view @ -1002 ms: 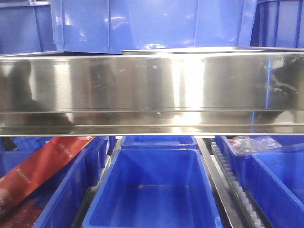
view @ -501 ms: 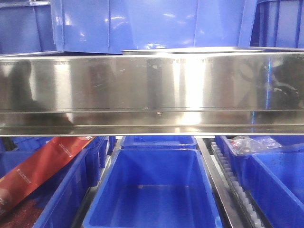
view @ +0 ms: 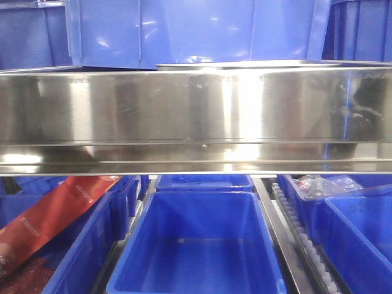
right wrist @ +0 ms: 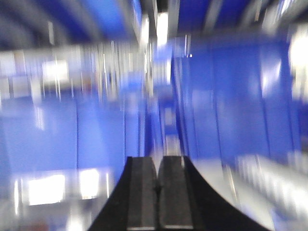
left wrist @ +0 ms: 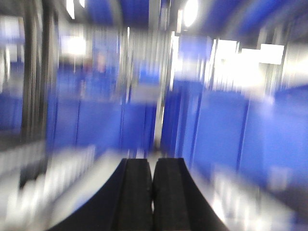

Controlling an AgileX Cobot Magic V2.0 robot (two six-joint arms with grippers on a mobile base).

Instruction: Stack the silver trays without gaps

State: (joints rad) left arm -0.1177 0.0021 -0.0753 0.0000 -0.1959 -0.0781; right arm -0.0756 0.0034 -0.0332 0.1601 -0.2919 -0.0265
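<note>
Only the thin rim of a silver tray (view: 245, 64) shows in the front view, just above the shiny steel rail (view: 196, 116), in front of a big blue bin (view: 196, 30). Neither arm appears in that view. In the left wrist view, which is heavily blurred, my left gripper (left wrist: 153, 161) is shut, its black pads pressed together with nothing between them. The right wrist view is just as smeared, and my right gripper (right wrist: 157, 159) is also shut and empty. Both wrist views face blurred blue bin walls, with no tray to make out.
Below the rail sit open blue bins: one in the middle (view: 196, 245), one on the right (view: 361, 239) and one on the left holding a red packet (view: 55, 211). A roller track (view: 300, 236) runs between the middle and right bins.
The dark reflections at the left and right ends of the rail have faded and shifted. The tray rim and the bins have not moved.
</note>
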